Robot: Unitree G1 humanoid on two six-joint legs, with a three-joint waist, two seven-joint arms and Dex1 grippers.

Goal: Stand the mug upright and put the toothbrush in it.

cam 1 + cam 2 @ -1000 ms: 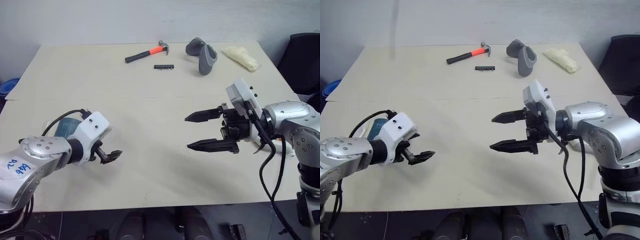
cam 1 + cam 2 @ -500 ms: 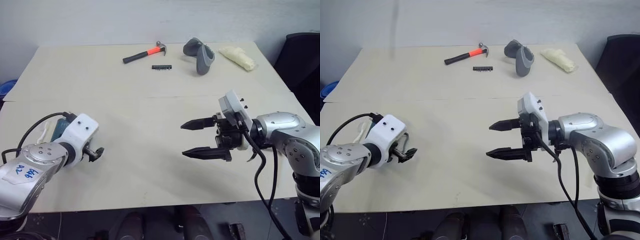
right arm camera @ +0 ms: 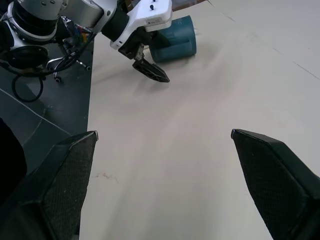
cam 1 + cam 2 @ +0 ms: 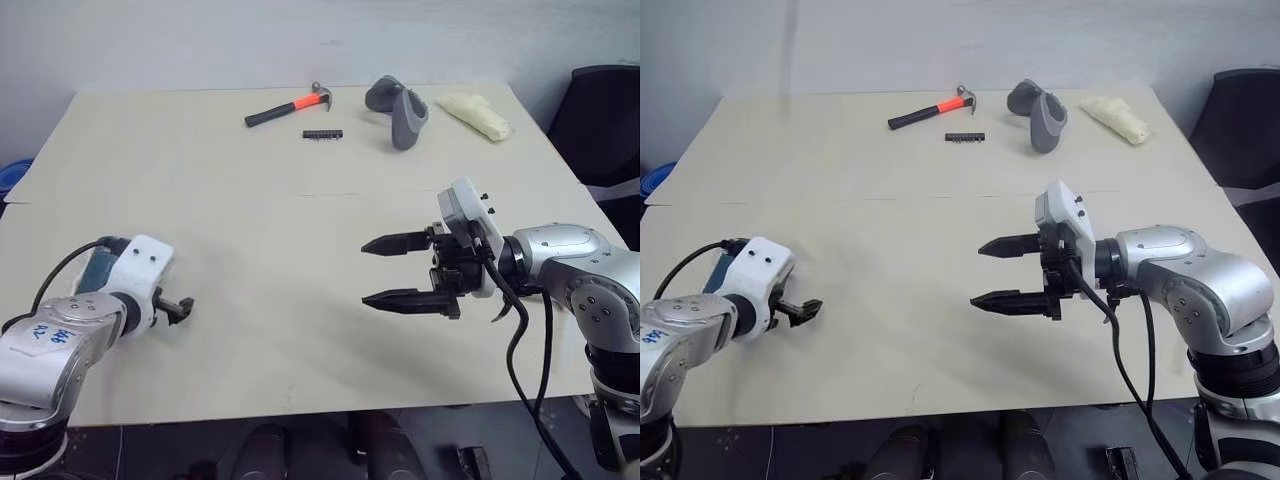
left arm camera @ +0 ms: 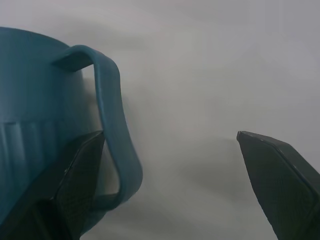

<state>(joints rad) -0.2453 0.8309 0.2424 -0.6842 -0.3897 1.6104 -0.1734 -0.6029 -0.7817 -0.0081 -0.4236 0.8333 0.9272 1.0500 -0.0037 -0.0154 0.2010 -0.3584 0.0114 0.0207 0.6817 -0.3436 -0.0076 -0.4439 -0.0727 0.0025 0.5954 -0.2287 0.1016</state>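
right hand (image 3: 162, 190): fingers wide apart | mug (image 3: 174, 39): on table (image 3: 210, 100), beside left hand (image 3: 150, 70)

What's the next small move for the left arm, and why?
Probably ease the left end effector sideways onto the mug and close. The mug lies on its side on the table, the handle sits by one open finger, and nothing is gripped yet.

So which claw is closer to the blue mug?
The left. Its claw is right at the mug, with one finger by the handle. The right claw hangs open over the middle of the table, well away from the mug.
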